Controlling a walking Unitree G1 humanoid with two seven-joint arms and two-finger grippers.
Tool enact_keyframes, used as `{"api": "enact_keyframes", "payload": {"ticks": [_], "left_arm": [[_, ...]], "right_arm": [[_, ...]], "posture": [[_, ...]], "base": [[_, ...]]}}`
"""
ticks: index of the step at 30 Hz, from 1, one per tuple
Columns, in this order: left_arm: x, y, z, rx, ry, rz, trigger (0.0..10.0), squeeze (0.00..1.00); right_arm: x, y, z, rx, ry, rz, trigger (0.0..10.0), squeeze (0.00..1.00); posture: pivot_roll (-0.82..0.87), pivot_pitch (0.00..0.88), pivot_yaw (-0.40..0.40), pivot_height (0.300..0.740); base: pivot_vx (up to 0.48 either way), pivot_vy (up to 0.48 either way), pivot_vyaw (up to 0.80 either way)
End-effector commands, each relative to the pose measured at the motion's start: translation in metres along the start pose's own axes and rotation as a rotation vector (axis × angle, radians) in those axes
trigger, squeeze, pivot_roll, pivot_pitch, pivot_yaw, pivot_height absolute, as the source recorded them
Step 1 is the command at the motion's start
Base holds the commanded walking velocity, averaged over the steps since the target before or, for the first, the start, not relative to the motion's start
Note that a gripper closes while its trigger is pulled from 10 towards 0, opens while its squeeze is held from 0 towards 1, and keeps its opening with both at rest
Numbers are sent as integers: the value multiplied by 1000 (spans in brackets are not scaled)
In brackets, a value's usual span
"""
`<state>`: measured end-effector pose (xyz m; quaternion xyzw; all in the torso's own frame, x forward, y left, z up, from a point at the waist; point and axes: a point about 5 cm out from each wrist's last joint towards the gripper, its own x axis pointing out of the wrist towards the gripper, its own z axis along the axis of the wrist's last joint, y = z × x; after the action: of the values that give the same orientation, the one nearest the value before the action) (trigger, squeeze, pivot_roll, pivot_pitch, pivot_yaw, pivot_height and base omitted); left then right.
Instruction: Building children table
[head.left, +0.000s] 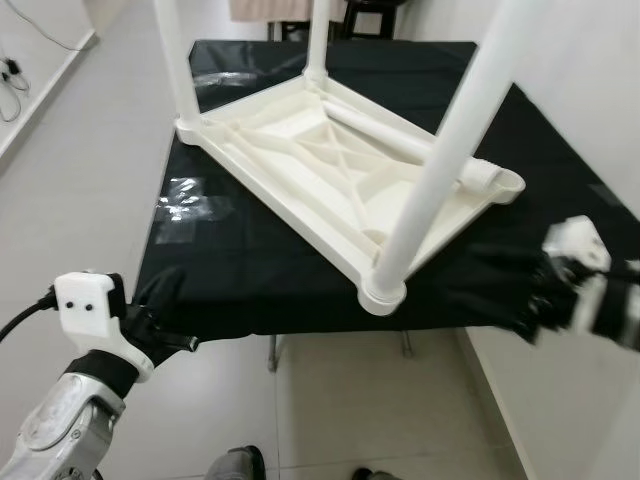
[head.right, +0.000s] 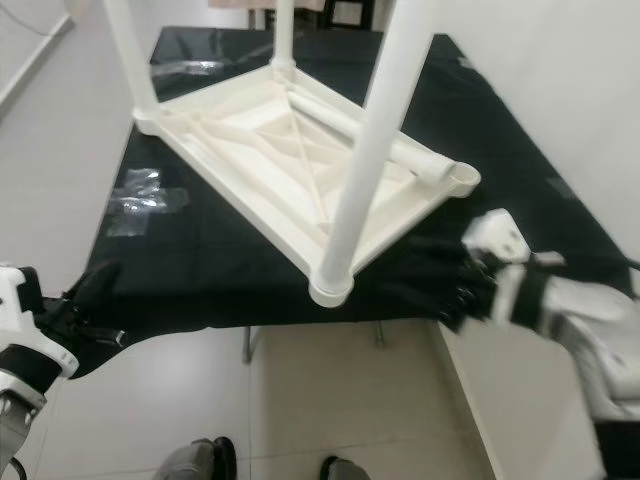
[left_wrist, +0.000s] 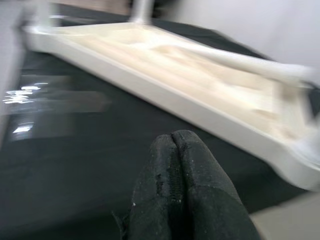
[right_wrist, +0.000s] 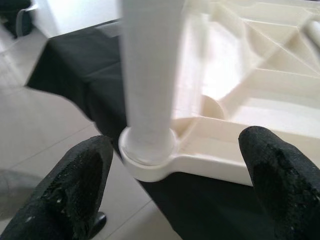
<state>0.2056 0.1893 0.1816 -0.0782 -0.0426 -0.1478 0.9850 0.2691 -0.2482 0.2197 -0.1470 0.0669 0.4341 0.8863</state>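
A white plastic children's table (head.left: 330, 170) lies upside down on a black-covered worktable (head.left: 250, 270). Three white legs stand up from its corners: the near one (head.left: 440, 150), the far left one (head.left: 175, 60) and the far middle one (head.left: 318, 40). A loose leg (head.left: 400, 140) lies across the underside, ending by the open right corner socket (head.right: 462, 178). My right gripper (right_wrist: 175, 145) is open, level with the near leg's base, with its fingers still short of it and not touching. My left gripper (left_wrist: 172, 140) is shut on nothing at the worktable's near left corner.
Crumpled clear plastic (head.left: 185, 205) lies on the black cloth left of the white table. A white wall runs close along the right side. Pale tiled floor (head.left: 330, 410) lies in front, with dark shoes (head.left: 240, 465) at the bottom edge.
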Motion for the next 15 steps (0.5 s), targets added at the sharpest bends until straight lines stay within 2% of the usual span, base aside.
{"api": "enact_keyframes", "payload": {"ticks": [1,2,3,5,6,7,8,10,11,12,13,15], "left_arm": [[-2,-5,-4,12,32,-38,10000,0],[-2,-5,-4,12,32,-38,10000,0],[-1,-11,-6,18,43,-74,10000,0],[-1,-11,-6,18,43,-74,10000,0],[0,-15,-8,22,49,-92,10000,0],[0,-15,-8,22,49,-92,10000,0],[1,-16,-8,23,50,-102,10000,0],[1,-16,-8,23,50,-102,10000,0],[1,-17,-8,27,50,-106,10000,0],[1,-17,-8,27,50,-106,10000,0],[2,-18,-8,34,51,-111,10000,0],[2,-18,-8,34,51,-111,10000,0]], "right_arm": [[15,5,3,-38,2,27,10000,0],[15,5,3,-38,2,27,10000,0],[38,15,10,-51,-41,95,10000,0],[38,15,10,-51,-41,95,10000,0],[56,25,16,-53,-81,158,10000,0],[56,25,16,-53,-81,158,10000,0],[90,43,28,-45,-170,244,10000,0],[90,43,28,-45,-170,244,10000,0],[121,57,41,-37,-246,286,10000,0],[121,57,41,-37,-246,286,10000,0],[152,64,57,-26,-316,276,10000,0],[152,64,57,-26,-316,276,10000,0]], "posture": [[53,145,-39,740],[53,145,-39,740],[57,143,-41,740],[57,143,-41,740],[59,142,-44,740],[59,142,-44,740],[71,138,-47,740],[71,138,-47,740],[84,137,-51,740],[84,137,-51,740],[100,135,-63,740],[100,135,-63,740]], "base": [[0,0,0],[0,0,0],[0,0,0],[0,0,0],[0,0,0],[0,0,0],[0,0,0],[0,0,0],[0,0,0],[0,0,0],[0,0,0],[0,0,0]]}}
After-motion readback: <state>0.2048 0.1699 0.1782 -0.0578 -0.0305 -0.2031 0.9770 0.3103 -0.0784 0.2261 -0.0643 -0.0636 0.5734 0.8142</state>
